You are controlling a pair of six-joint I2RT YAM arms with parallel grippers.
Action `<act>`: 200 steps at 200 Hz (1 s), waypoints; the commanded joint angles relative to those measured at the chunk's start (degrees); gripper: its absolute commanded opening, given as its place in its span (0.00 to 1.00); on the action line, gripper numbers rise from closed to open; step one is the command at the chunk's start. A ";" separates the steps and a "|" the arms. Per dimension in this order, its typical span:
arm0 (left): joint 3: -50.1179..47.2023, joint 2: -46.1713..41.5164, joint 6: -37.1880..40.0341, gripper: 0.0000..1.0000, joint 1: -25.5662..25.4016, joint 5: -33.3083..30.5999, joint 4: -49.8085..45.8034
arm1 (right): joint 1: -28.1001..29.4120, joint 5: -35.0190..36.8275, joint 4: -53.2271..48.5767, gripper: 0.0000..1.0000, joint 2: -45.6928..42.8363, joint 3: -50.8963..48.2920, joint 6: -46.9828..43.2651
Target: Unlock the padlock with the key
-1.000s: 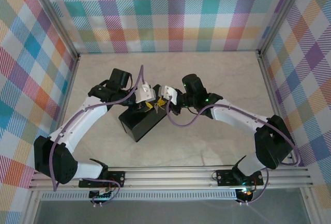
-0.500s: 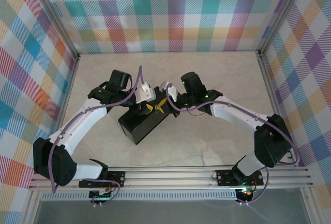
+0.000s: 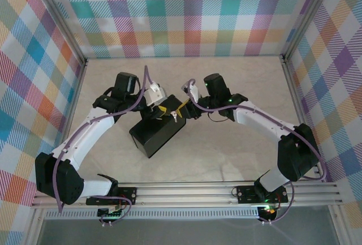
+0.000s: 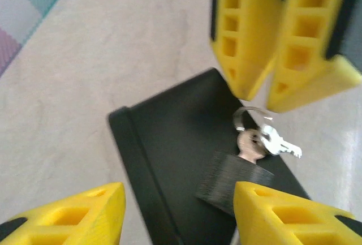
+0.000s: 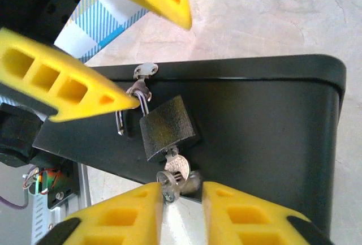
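The small dark padlock [image 5: 167, 126] hangs on the front of a black box [image 5: 271, 120], its silvery shackle [image 5: 141, 100] through the box's hasp. The key [image 5: 176, 168] sits in its keyhole, with a ring and a spare key [image 4: 281, 144] dangling. My right gripper [image 5: 182, 214] is open a little, its fingertips on either side of the ring just below the key head. My left gripper [image 4: 178, 211] stands wide open over the box [image 4: 169, 149], the padlock [image 4: 235, 183] beside its right finger, gripping nothing. From above, both grippers [image 3: 164, 111] [image 3: 182, 109] meet at the box [image 3: 153, 137].
The box lies at an angle on the pale marble tabletop [image 3: 226, 154]. Checked walls [image 3: 186, 13] close the back and sides. A metal rail [image 3: 198, 191] runs along the near edge. The two pairs of yellow fingers are very close together.
Both grippers have opened: the right one has let go of the key, and the left one has spread wide. Both wrists have shifted only slightly.
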 commanded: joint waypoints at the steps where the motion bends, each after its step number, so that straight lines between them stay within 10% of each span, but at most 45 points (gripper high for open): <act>1: 1.18 -1.77 -7.61 0.53 1.46 -0.45 5.14 | -0.14 -2.60 0.72 0.29 -0.09 2.28 1.33; 71: 7.42 0.82 -39.49 0.54 4.38 -17.41 -5.84 | 5.75 5.26 -1.83 0.55 4.41 8.23 -15.32; 200: -1.00 -6.78 -40.39 0.55 5.05 -16.71 -15.23 | 6.52 7.21 -10.28 0.57 12.26 15.69 -34.40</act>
